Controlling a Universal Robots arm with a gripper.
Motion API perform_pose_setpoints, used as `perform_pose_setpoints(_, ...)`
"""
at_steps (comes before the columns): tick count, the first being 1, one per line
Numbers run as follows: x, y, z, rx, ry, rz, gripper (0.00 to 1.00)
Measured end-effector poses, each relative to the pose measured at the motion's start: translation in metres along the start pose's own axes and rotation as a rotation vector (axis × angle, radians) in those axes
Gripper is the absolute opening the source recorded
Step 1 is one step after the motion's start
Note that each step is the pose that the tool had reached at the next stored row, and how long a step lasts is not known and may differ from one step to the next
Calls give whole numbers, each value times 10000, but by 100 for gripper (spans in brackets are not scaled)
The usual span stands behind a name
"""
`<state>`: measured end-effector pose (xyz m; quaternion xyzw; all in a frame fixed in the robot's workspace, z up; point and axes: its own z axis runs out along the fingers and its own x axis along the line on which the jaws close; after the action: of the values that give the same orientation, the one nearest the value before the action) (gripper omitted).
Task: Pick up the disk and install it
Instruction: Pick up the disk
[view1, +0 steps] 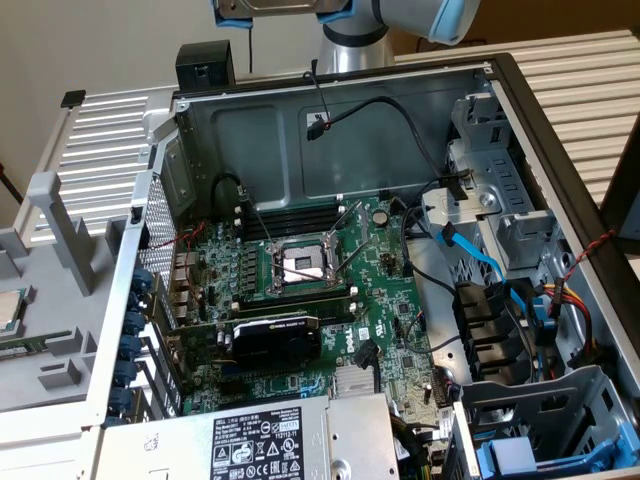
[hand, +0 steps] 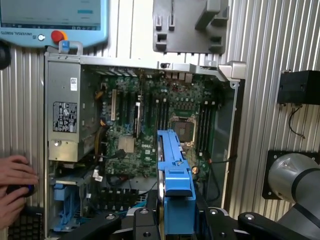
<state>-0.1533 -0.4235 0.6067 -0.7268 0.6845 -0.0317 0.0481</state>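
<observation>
The claw (hand: 177, 220) is partly closed on the disk (hand: 175, 170). Its fingers (hand: 145, 220) press the flat faces from either side, so the disk stands on edge with a blue rail facing the wrist camera. The long axis runs straight out from the claw, pointing down into the open computer case (view1: 500, 75) over the motherboard (view1: 385, 300), close to the processor socket (hand: 182, 127).

The relation that matters for the install is where the drive bay (view1: 540, 450) lies from the claw. In the exterior view the arm (view1: 350, 40) hangs over the far wall of the case, while the bay, with its matching blue rails, sits in the near corner on the exterior view's right. That puts it well apart from the disk, diagonally across the board (and beside the power supply (view1: 290, 440), which fills the near edge).

A person's hand (hand: 15, 185) rests on a dark object on the ribbed surface (view1: 580, 70), just outside the case.

"UNIVERSAL ROBOTS" can be read on the teach pendant (hand: 50, 20). What looks like a Dell mark is printed on the motherboard. The power supply carries a black-and-white label of warning symbols too small to read. The disk's own label is turned out of sight.
</observation>
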Motion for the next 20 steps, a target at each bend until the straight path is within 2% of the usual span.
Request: perform_pose_setpoints(20,320,-298,28,282,17,-7,37)
